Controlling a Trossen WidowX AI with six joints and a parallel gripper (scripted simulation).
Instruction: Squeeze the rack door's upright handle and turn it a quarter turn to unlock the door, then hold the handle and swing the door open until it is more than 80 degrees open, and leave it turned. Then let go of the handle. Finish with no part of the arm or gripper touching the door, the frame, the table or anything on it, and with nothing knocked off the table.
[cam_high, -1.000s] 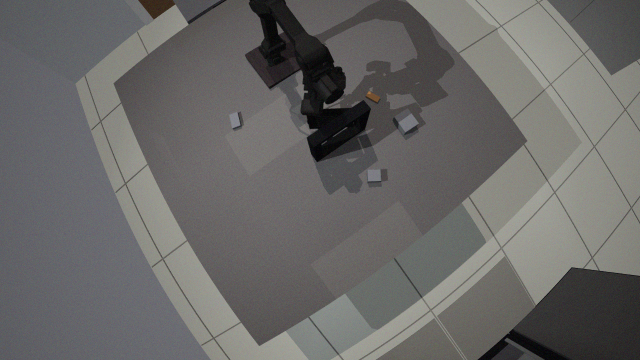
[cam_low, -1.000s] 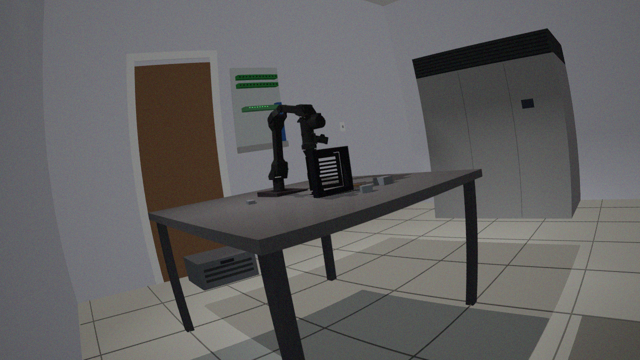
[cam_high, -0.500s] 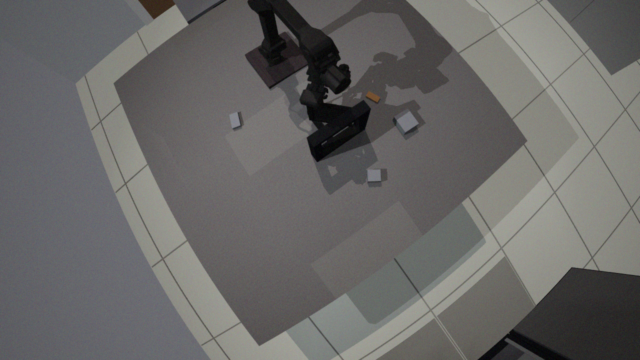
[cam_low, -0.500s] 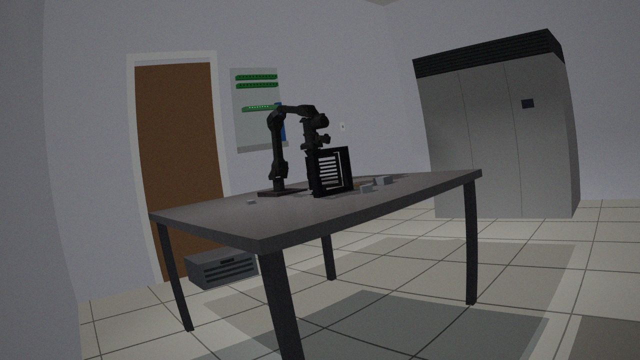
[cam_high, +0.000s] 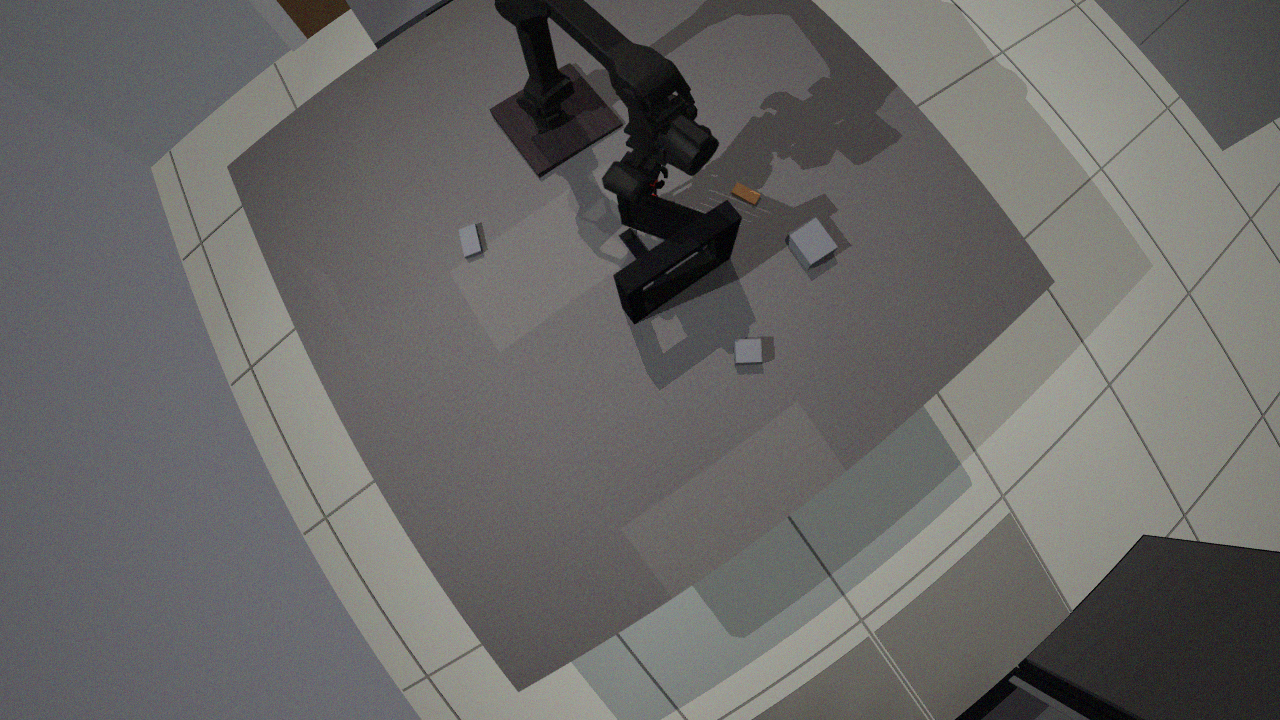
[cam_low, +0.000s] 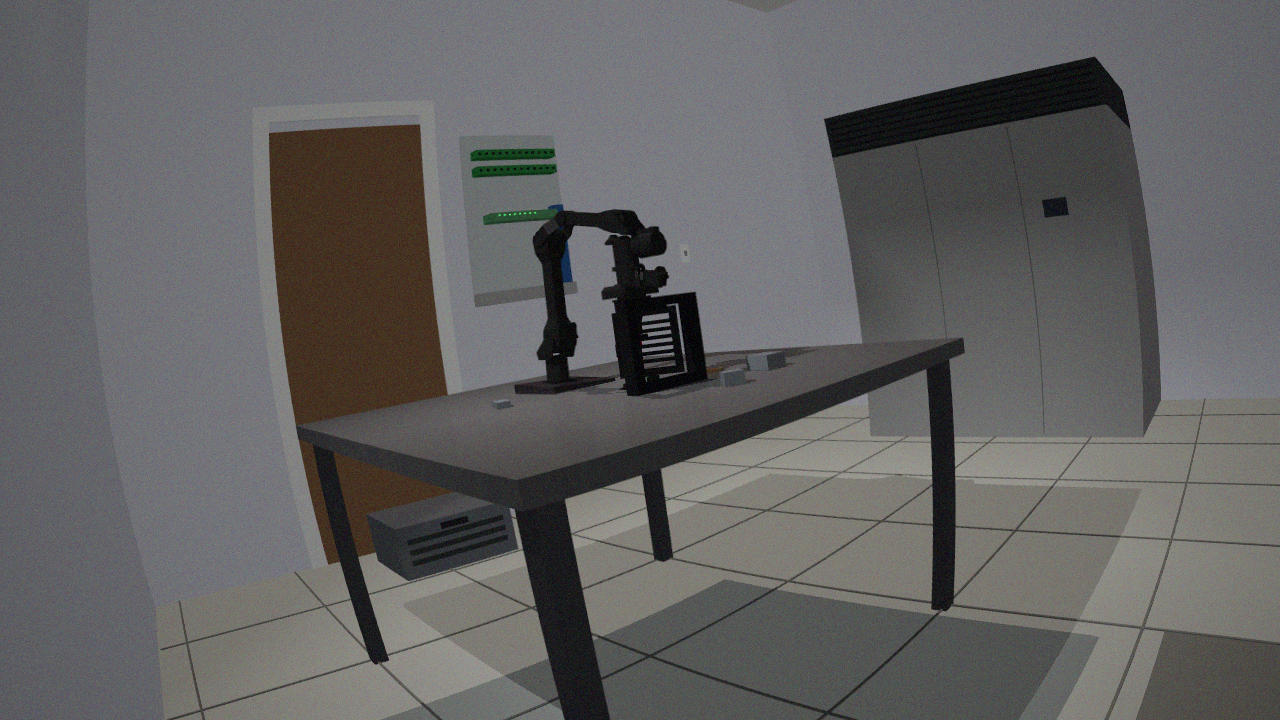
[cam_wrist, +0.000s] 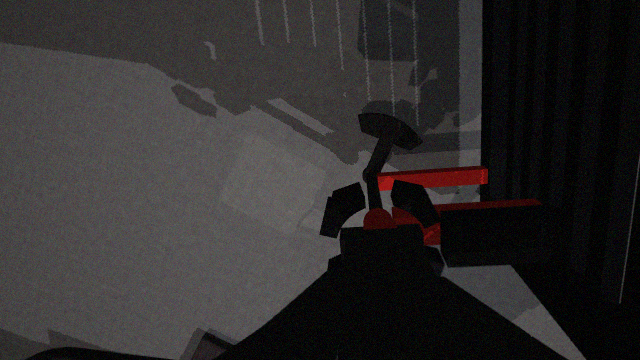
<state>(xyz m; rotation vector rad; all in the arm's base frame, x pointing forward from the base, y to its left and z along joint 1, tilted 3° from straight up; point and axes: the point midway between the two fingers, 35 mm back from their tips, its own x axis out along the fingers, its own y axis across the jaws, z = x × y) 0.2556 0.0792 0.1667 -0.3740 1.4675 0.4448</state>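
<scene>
The black rack frame stands upright on the table. Its slatted black door is swung partly open, roughly halfway by eye, towards the arm's side. The red handle is on the door's outer side. My gripper is shut on the upright handle, with a dark finger on each side of it. In the wrist view the door stands close to the right of the fingers. The handle's exact turn angle is hard to tell, and the exterior view shows the fingers poorly.
An orange block and a larger grey block are near the hinge side. Another grey block stands beyond the frame. A small grey block lies off on the other side.
</scene>
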